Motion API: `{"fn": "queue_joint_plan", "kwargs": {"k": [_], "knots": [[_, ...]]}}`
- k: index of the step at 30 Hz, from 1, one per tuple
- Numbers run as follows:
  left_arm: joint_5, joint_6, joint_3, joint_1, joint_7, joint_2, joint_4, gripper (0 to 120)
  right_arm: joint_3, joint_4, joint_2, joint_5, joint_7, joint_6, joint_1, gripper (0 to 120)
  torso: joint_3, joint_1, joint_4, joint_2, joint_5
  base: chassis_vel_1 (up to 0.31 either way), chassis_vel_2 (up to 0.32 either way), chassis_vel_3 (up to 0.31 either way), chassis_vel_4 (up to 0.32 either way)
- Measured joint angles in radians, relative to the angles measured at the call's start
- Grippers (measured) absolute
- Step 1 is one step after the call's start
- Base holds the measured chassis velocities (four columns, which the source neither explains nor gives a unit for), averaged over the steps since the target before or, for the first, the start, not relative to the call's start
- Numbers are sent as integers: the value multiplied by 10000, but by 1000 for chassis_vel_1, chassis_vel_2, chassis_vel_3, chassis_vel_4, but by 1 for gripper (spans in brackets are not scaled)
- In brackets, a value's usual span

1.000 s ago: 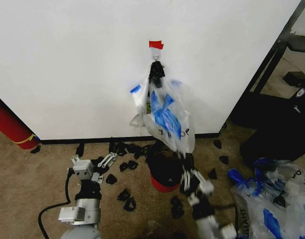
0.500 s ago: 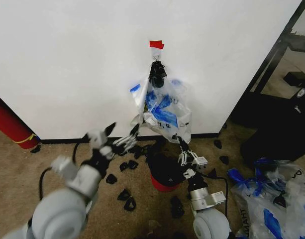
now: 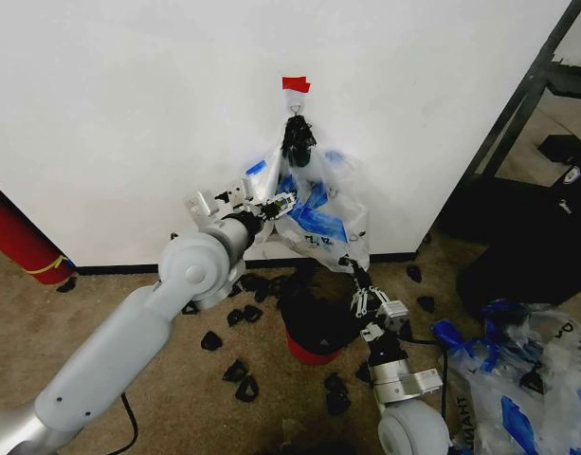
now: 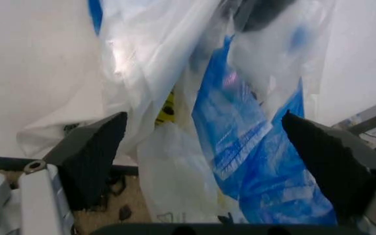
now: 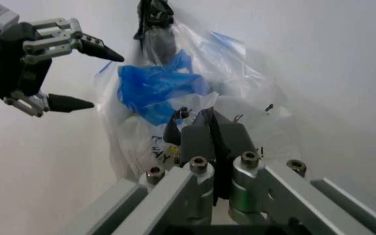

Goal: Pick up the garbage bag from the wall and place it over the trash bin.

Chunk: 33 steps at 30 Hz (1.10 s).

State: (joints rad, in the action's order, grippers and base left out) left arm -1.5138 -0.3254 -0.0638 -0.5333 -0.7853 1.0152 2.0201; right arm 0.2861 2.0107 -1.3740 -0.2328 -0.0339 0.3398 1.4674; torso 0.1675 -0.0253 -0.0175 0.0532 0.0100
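The garbage bag (image 3: 314,204), translucent white with blue patches, hangs from a metal hook (image 3: 296,111) under a red tape piece on the white wall (image 3: 129,114). My left gripper (image 3: 279,204) is raised against the bag's left side and is open; in the left wrist view its fingers (image 4: 93,147) stand wide apart with the garbage bag (image 4: 240,122) between them. My right gripper (image 3: 353,272) reaches up from below, shut on the bag's lower edge (image 5: 207,122). The red trash bin (image 3: 314,334) with a black rim stands on the carpet under the bag. The right wrist view shows the open left gripper (image 5: 103,81) beside the garbage bag (image 5: 155,88).
Several small black scraps (image 3: 238,372) litter the carpet around the bin. A long red cylinder with a yellow band (image 3: 20,242) leans at the far left. A heap of similar plastic bags (image 3: 517,379) lies at the right, below a black metal frame (image 3: 517,114).
My left arm has moved sideways to the bag's left side, fingers open. The right gripper has shifted a little and stays at the bag's lower edge; the bag hangs shorter.
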Motion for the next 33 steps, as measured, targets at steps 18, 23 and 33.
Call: {"fn": "queue_joint_plan", "kwargs": {"k": [18, 23, 33], "knots": [[181, 337, -230, -118, 154, 423, -525, 37, 19, 45, 144, -211, -33, -62, 52, 0, -1, 1, -5, 0, 0, 0, 0, 0, 0], [215, 438, -198, -232, 248, 408, -432, 20, 4, 51, 145, -215, -40, -91, 27, 0, -1, 1, -5, 0, 0, 0, 0, 0, 0], [254, 706, -157, -371, 392, 482, -139, 0, -3, 161, 173, -357, -118, -185, 57, 0, -1, 1, -5, 0, 0, 0, 0, 0, 0]]}}
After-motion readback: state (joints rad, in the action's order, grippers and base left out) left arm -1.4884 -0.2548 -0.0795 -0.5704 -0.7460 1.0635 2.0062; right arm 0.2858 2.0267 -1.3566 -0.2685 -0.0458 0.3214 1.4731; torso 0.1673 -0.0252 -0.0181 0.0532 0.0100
